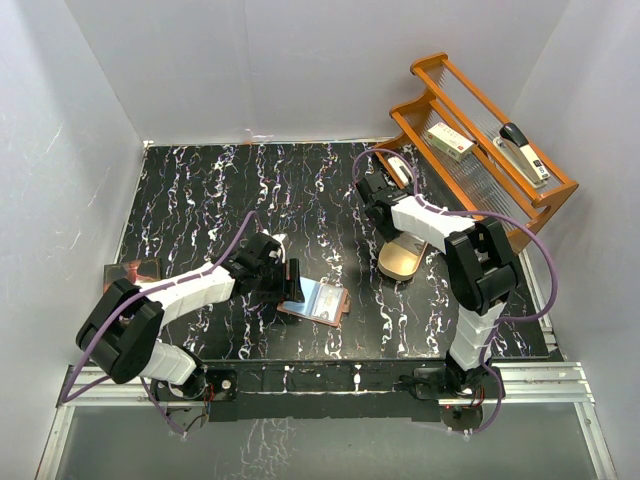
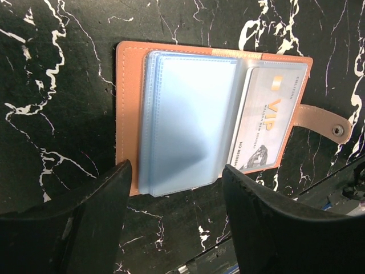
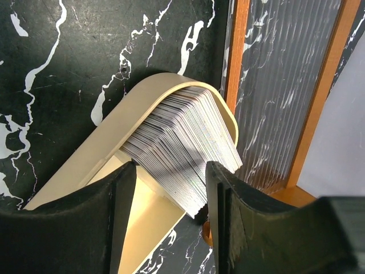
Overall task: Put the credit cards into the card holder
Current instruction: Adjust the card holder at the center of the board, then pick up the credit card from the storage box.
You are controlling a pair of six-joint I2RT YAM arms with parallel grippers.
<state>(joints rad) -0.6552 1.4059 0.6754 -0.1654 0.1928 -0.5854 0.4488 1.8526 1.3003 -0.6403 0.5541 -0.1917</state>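
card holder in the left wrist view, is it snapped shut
No, the card holder lies spread open, its clear pockets facing up and its snap tab hanging loose off one side.

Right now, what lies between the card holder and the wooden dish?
Nothing: only bare black marbled tabletop separates the card holder from the wooden dish, as the top view shows.

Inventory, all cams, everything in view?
card holder: 1, reddish-brown, open, table centre
VIP card: 1, white-gold, holder's right pocket
card stack: 1, pale, in dish by rack
tan dish: 1, holding stack, under right forearm
booklet: 1, dark reddish, table's left edge
rack: 1, orange, right rear
stapler: 1, black-silver, on rack
small box: 1, white-red, on rack
left fingers: 2, black, apart over holder
right fingers: 2, black, apart at stack
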